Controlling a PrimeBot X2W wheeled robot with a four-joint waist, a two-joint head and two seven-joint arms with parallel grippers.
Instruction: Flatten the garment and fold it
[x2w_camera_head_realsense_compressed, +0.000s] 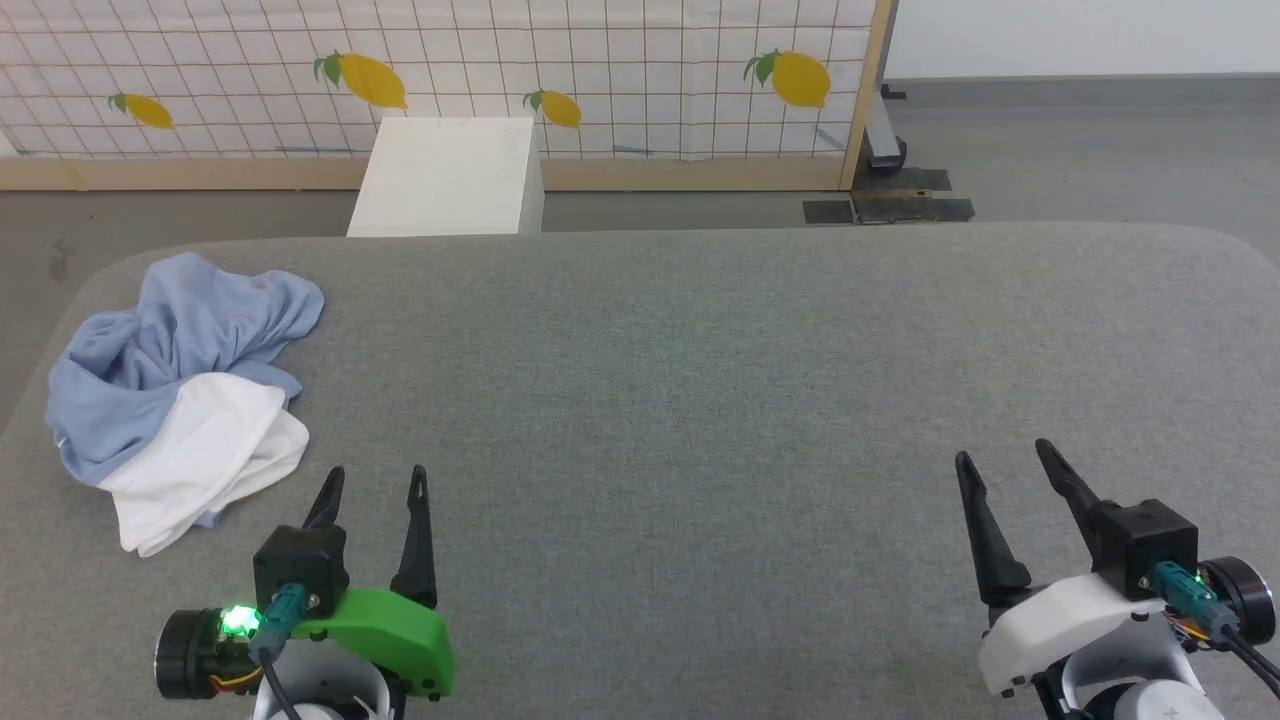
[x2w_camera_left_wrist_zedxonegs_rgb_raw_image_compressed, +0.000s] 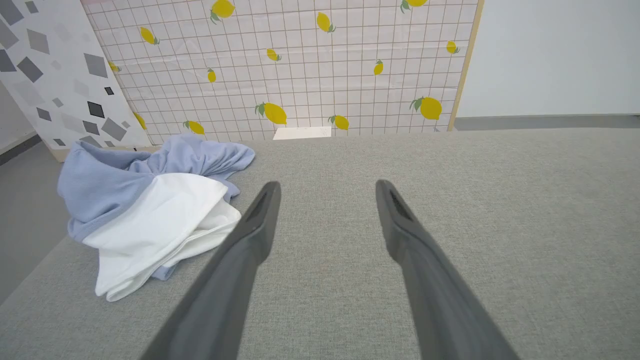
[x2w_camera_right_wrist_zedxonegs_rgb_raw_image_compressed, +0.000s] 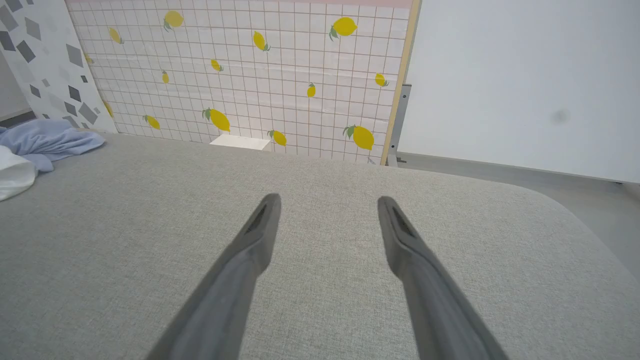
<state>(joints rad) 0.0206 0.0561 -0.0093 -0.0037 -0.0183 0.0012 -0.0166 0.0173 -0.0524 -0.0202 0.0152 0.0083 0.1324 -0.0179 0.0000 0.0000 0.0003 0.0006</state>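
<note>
The light blue garment (x2w_camera_head_realsense_compressed: 170, 350) lies crumpled in a heap at the far left of the grey table, partly under a plain white cloth (x2w_camera_head_realsense_compressed: 205, 455). My left gripper (x2w_camera_head_realsense_compressed: 378, 480) stands open at the lower left, just right of the heap and apart from it. In the left wrist view the garment (x2w_camera_left_wrist_zedxonegs_rgb_raw_image_compressed: 125, 175) and the white cloth (x2w_camera_left_wrist_zedxonegs_rgb_raw_image_compressed: 160, 230) sit left of my open left gripper (x2w_camera_left_wrist_zedxonegs_rgb_raw_image_compressed: 327, 187). My right gripper (x2w_camera_head_realsense_compressed: 1003, 455) is open at the lower right, over bare table. The right wrist view has my right gripper (x2w_camera_right_wrist_zedxonegs_rgb_raw_image_compressed: 329, 202) open, the garment (x2w_camera_right_wrist_zedxonegs_rgb_raw_image_compressed: 45, 140) far left.
The grey fabric-covered table (x2w_camera_head_realsense_compressed: 700, 400) has rounded far corners, and its left edge runs close beside the heap. Beyond its far edge stand a white box (x2w_camera_head_realsense_compressed: 450, 175) and a lemon-patterned screen (x2w_camera_head_realsense_compressed: 450, 70) with a wooden frame. Grey floor lies at the right.
</note>
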